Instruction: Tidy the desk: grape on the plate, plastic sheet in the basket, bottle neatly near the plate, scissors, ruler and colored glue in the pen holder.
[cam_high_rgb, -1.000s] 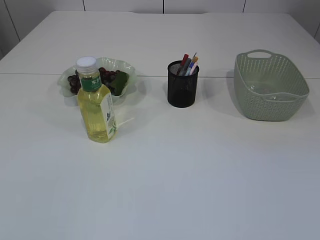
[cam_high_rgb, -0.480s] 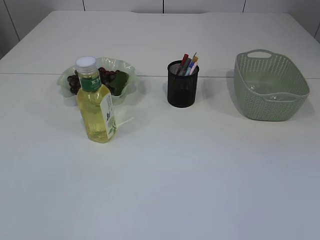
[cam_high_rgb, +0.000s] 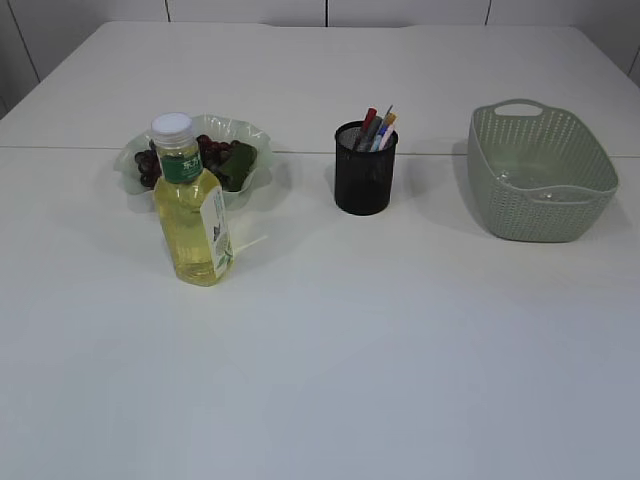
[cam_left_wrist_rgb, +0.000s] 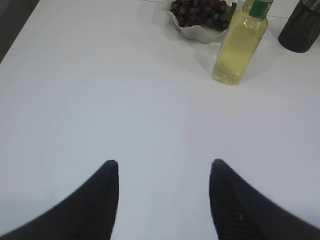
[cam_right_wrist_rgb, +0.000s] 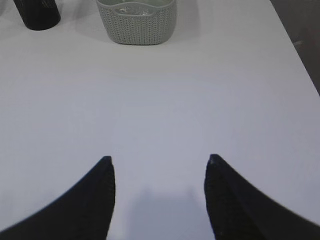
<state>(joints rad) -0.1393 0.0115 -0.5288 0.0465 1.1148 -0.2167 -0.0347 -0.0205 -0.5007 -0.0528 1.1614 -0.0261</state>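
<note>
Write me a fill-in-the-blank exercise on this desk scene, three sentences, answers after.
1. The grapes lie on the ____.
2. The bottle stands upright with its white cap ____.
3. The pens stand in the black ____, which sits between the plate and the green basket.

Missing words: plate; on; pen holder

On the surface (cam_high_rgb: 330, 330), the plate (cam_high_rgb: 135, 160) sits at rear left and holds the grapes (cam_high_rgb: 212, 152). The bottle (cam_high_rgb: 192, 215) stands upright just before it. The pen holder (cam_high_rgb: 365, 170) stands centre rear, containing several items, possibly pens. The basket (cam_high_rgb: 540, 175) sits at right.
</note>
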